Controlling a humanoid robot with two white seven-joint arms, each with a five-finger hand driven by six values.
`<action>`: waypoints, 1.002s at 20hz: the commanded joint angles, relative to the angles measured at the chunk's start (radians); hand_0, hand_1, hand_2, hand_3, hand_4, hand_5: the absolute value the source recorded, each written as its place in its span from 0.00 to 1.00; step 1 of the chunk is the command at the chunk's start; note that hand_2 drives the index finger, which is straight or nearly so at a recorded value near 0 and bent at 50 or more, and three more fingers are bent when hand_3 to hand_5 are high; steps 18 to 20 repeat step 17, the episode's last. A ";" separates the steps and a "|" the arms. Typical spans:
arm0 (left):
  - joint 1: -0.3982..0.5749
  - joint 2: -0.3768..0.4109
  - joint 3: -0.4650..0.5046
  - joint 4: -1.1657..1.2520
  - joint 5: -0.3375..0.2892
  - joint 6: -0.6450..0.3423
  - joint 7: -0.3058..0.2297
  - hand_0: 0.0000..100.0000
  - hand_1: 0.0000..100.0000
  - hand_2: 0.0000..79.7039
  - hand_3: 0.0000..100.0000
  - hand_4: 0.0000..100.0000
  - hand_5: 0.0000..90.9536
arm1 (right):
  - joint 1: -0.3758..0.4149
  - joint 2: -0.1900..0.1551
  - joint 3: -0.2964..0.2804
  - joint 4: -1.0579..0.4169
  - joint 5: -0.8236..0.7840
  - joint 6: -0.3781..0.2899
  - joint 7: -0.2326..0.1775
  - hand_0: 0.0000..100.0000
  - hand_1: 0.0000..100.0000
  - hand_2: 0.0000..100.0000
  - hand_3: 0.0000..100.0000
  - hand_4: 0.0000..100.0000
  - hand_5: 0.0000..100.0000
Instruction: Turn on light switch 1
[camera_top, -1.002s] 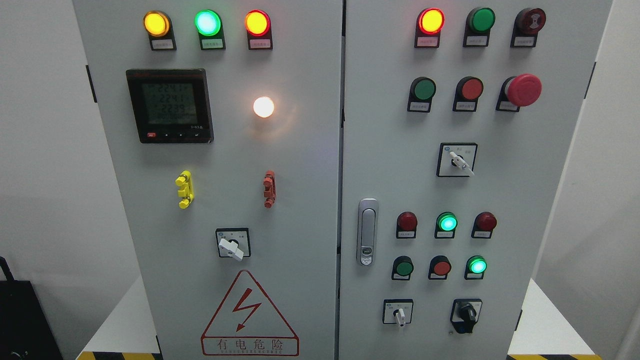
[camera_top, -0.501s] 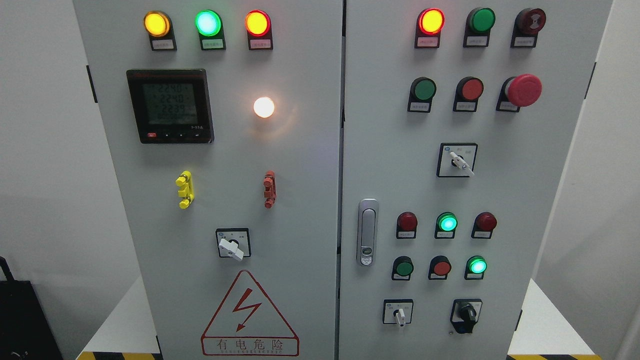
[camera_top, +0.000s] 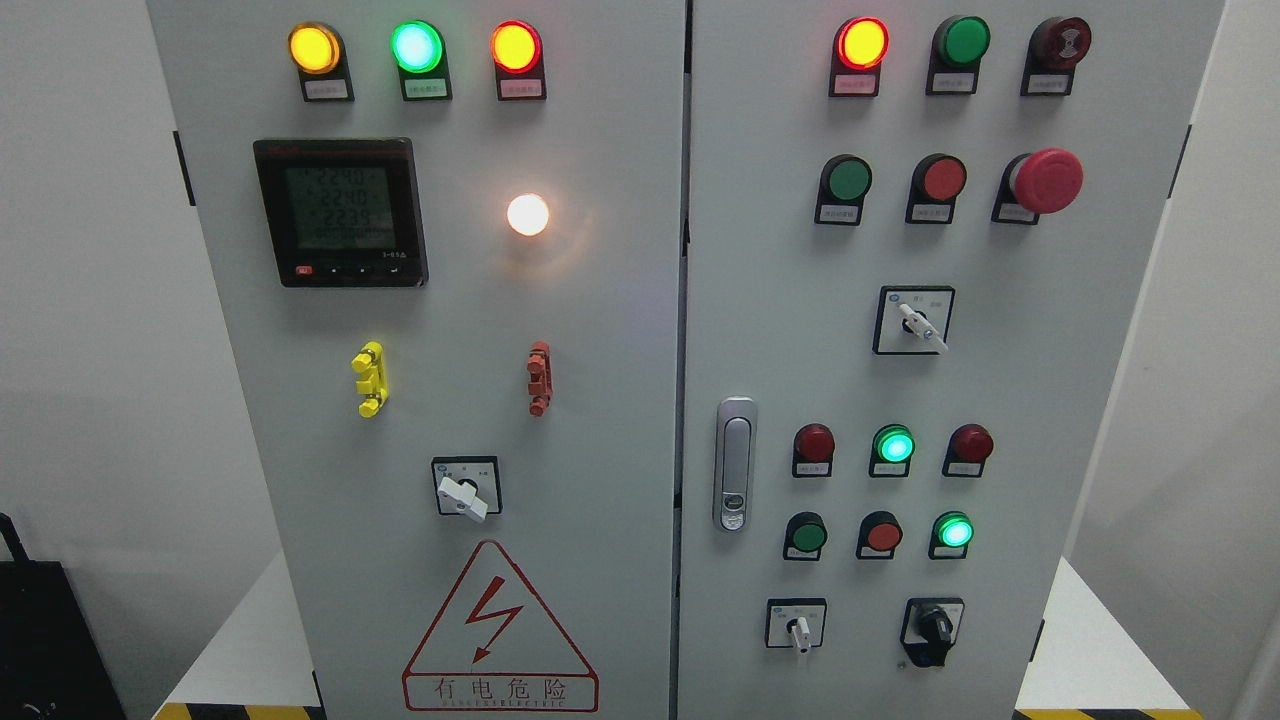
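A grey electrical cabinet (camera_top: 600, 400) with two doors fills the head view. On the left door a white bulb (camera_top: 527, 214) glows, and below it sits a white rotary switch (camera_top: 463, 493) with its knob pointing down-right. The right door carries three more rotary switches: a white one (camera_top: 922, 325) at mid-height, a small white one (camera_top: 799, 629) at the bottom and a black one (camera_top: 932, 627) beside it. Which of these is switch 1 I cannot tell. Neither hand shows in the frame.
Lit yellow, green and red lamps (camera_top: 416, 46) line the top left, above a digital meter (camera_top: 340, 212). The right door has push buttons, a red emergency stop (camera_top: 1046, 180) and a metal door handle (camera_top: 735, 463). Yellow (camera_top: 369, 379) and red (camera_top: 539, 377) clips stick out mid-left.
Only the meter's digits flicker; nothing else has moved.
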 joint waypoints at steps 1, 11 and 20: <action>-0.023 -0.007 -0.019 0.336 -0.029 0.017 0.009 0.20 0.06 0.00 0.00 0.00 0.00 | 0.000 -0.001 -0.001 0.000 0.000 0.000 -0.001 0.00 0.00 0.00 0.00 0.00 0.00; -0.048 -0.013 -0.020 0.355 -0.029 0.060 0.021 0.23 0.00 0.00 0.00 0.00 0.00 | 0.000 0.000 0.000 0.000 0.000 0.000 -0.001 0.00 0.00 0.00 0.00 0.00 0.00; -0.063 -0.017 -0.024 0.353 -0.030 0.060 0.021 0.23 0.00 0.00 0.00 0.00 0.00 | 0.000 0.000 0.000 0.000 0.000 0.000 0.001 0.00 0.00 0.00 0.00 0.00 0.00</action>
